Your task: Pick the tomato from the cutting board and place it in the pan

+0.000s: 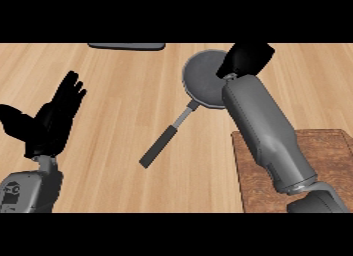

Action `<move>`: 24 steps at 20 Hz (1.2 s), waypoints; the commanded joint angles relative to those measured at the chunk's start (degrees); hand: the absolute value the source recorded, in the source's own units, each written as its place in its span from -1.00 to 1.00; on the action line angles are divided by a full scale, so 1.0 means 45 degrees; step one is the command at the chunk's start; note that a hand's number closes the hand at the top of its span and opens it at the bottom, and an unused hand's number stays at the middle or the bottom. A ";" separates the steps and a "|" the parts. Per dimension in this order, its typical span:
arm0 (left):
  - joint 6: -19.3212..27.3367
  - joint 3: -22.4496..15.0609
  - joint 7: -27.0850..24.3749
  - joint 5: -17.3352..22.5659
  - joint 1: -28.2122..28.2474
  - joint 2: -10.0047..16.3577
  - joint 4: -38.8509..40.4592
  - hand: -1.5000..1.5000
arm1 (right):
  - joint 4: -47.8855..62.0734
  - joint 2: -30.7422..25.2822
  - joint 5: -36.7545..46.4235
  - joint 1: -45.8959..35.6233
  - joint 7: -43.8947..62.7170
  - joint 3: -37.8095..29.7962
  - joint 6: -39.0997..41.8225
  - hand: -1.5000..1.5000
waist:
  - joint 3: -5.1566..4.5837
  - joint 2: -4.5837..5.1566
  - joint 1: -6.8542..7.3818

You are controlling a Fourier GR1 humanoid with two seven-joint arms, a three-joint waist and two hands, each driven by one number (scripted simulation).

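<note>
The grey pan (201,80) lies at the counter's far middle, its dark handle (163,142) running toward the lower left. My right hand (247,57) hangs over the pan's right rim, seen from the back, and hides whatever is under it. No tomato shows anywhere. The brown cutting board (334,160) lies at the right, partly under my right forearm, and its visible part is bare. My left hand (50,120) rests open at the left, fingers up, away from both.
A dark grey flat object (127,46) sits at the counter's far edge, left of the pan. Light wooden counter (120,100) stretches between my left hand and the pan handle.
</note>
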 commanded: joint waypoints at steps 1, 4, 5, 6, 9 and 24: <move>-0.0046 0.0168 0.0417 0.0169 -0.0266 0.0155 -0.0120 0.00 | 0.1522 0.0109 -0.0266 0.0101 0.1618 -0.0633 -0.1470 1.00 | 0.0002 0.0011 0.0019; -0.0012 -0.0283 -0.0129 -0.0069 0.0251 -0.0265 -0.0224 0.00 | 0.0745 0.0109 -0.0996 0.0943 0.2211 -0.1676 -0.2969 -1.00 | 0.0017 0.0004 0.0004; -0.0087 0.0311 0.0093 0.0220 -0.0031 0.0175 -0.0084 0.00 | 0.0979 0.0109 -0.1183 0.0987 0.1844 -0.2091 -0.2936 -1.00 | 0.0014 0.0025 -0.0059; -0.0104 0.0169 0.0195 0.0155 0.0486 0.0183 -0.0572 0.00 | 0.0889 0.0109 -0.1524 0.1343 0.1176 -0.2457 -0.3362 -1.00 | 0.0023 -0.0043 -0.0068; -0.0217 -0.0053 -0.0392 0.0004 0.0269 -0.0088 0.0196 0.00 | 0.1567 0.0110 -0.2761 0.1105 0.0665 -0.2061 -0.4165 -1.00 | 0.0006 -0.0052 -0.0015; 0.0009 0.0252 -0.0015 -0.0050 0.0741 0.0089 -0.0191 0.00 | -0.1950 0.0112 -0.5929 0.3307 -0.1787 -0.0500 -1.0710 -1.00 | 0.0019 -0.0416 -0.0534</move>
